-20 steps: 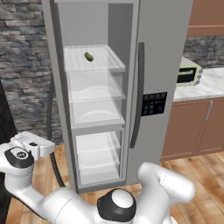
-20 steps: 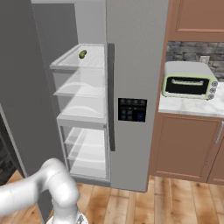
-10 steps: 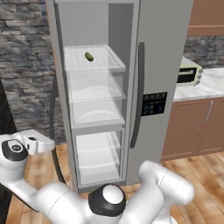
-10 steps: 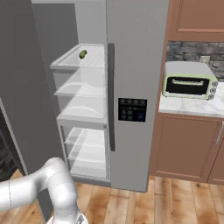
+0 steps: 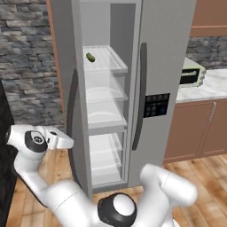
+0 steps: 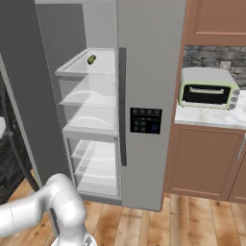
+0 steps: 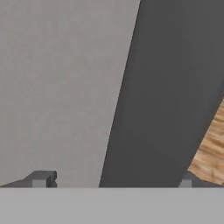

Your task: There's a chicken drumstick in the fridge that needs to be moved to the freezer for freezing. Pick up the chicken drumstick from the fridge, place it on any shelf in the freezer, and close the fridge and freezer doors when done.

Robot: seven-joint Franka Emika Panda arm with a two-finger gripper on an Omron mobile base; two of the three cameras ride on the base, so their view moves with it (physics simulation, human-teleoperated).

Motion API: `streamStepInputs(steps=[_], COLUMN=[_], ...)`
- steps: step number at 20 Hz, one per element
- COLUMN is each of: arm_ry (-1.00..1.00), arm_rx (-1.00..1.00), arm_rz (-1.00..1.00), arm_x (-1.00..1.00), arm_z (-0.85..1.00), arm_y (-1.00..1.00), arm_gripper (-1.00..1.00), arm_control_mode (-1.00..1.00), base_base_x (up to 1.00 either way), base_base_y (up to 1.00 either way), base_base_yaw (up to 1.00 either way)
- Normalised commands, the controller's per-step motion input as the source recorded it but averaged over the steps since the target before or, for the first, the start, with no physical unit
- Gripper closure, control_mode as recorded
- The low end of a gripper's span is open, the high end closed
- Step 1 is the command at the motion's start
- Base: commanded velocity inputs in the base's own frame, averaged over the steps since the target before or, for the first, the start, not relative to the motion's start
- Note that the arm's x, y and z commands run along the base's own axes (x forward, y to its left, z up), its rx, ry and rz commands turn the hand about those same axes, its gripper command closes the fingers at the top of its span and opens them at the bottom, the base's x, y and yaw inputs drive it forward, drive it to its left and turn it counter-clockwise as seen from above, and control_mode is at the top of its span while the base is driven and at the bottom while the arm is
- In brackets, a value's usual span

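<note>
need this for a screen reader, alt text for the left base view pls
A white robot arm's gripper sits by the handle of an open grey fridge door, at the left. Inside are clear shelves, the top one holding a small green item. At right, a toaster oven stands on a counter.

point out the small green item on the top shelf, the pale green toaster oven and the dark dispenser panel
small green item (image 5: 90, 57), left base view, its middle
pale green toaster oven (image 6: 207, 89), right base view, its glass door
dark dispenser panel (image 6: 145, 120), right base view, panel centre
</note>
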Motion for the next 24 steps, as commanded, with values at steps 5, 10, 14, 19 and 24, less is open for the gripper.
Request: streamStepInputs(steps=[5, 10, 14, 19, 24], arm_ry=[0.0, 0.0, 0.0, 0.0, 0.0], arm_rx=[0.13, 0.12, 0.1, 0.09, 0.06], arm_rz=[0.0, 0.0, 0.0, 0.0, 0.0], arm_x=[0.28, 0.54, 0.69, 0.79, 0.85], arm_z=[-0.07, 0.0, 0.0, 0.0, 0.0], arm_y=[-1.0, -1.0, -1.0, -0.93, -0.7], arm_gripper=[-1.0, -1.0, -1.0, -1.0, -1.0], arm_control_mode=[-1.0, -1.0, -1.0, -1.0, -1.0], base_base_x=[0.0, 0.0, 0.0, 0.0, 0.0], base_base_y=[0.0, 0.0, 0.0, 0.0, 0.0], base_base_yaw=[0.0, 0.0, 0.0, 0.0, 0.0])
